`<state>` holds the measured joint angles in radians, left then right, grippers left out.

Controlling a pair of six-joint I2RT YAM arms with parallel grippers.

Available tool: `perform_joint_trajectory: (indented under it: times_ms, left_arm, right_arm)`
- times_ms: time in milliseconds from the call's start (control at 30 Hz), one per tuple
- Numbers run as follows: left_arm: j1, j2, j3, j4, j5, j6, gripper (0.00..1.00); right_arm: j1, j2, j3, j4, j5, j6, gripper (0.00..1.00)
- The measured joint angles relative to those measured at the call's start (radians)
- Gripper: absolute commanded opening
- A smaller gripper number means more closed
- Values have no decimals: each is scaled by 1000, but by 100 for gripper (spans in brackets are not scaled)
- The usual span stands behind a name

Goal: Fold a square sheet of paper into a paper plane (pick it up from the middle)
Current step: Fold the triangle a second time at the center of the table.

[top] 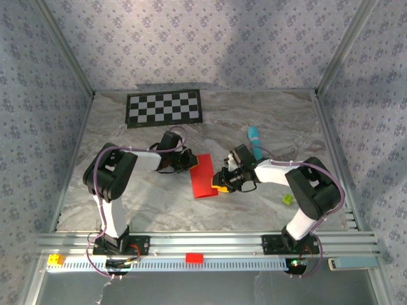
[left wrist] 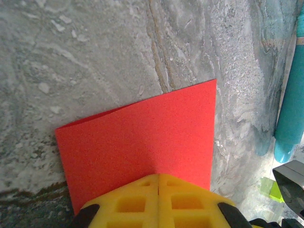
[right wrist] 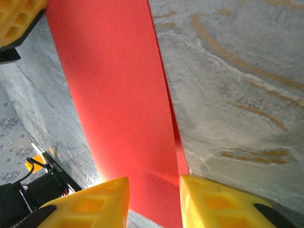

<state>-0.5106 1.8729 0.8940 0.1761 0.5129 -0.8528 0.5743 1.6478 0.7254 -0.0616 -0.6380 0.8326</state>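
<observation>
The square sheet of paper (top: 203, 176) lies folded over into a red rectangle on the marble table, between the two arms. My left gripper (top: 191, 163) is shut, and its yellow fingertips (left wrist: 158, 187) rest on top of the paper (left wrist: 142, 137) at its near edge. My right gripper (top: 219, 181) is open at the paper's other side. Its two yellow fingers (right wrist: 102, 202) stand apart above the paper (right wrist: 114, 95), straddling one end. A lower layer peeks out along the paper's right edge there. The left gripper's yellow finger (right wrist: 19, 19) shows at the far end of the paper.
A teal pen-like stick (top: 254, 141) lies behind the right gripper and stands at the right edge (left wrist: 289, 109) of the left wrist view. A small green piece (top: 288, 199) sits inside the bend of the right arm. A checkerboard (top: 165, 108) lies at the back. A red block (top: 194, 257) and a yellow block (top: 56, 259) sit on the front rail.
</observation>
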Motion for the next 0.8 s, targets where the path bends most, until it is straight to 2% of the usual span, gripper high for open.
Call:
perform_joint_trajectory:
  times_ms: [800]
  left_arm:
    - [0, 56, 88, -56, 41, 53, 6]
  right_arm:
    - [-50, 58, 0, 178, -68, 63, 36]
